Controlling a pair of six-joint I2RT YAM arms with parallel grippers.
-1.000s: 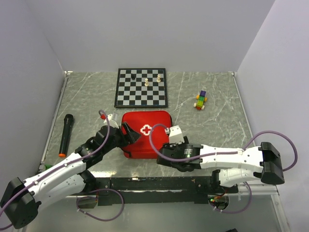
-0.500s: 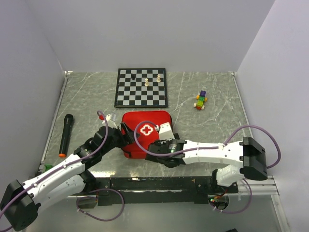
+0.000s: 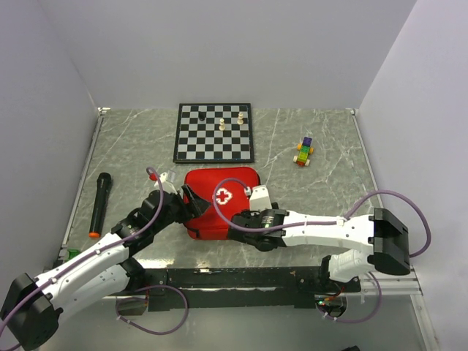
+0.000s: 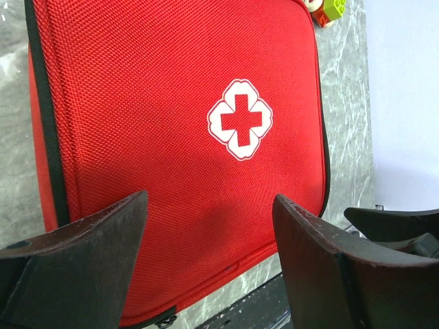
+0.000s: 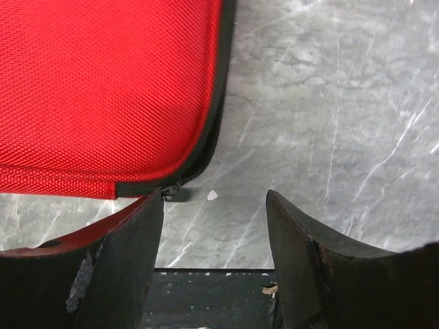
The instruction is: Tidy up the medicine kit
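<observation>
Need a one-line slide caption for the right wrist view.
Open right gripper poised by the zipper pull at a corner of the closed red medicine kit on the marble table.

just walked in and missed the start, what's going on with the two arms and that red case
A closed red medicine kit lies on the table, and the robot has brought both tools up to it. The left tool is open at the kit's left edge, holding nothing. The right tool is open too, low at the kit's near right corner, with the zipper pull right in front of it. The zip looks fully shut, so nothing has been opened or sorted yet.
</observation>
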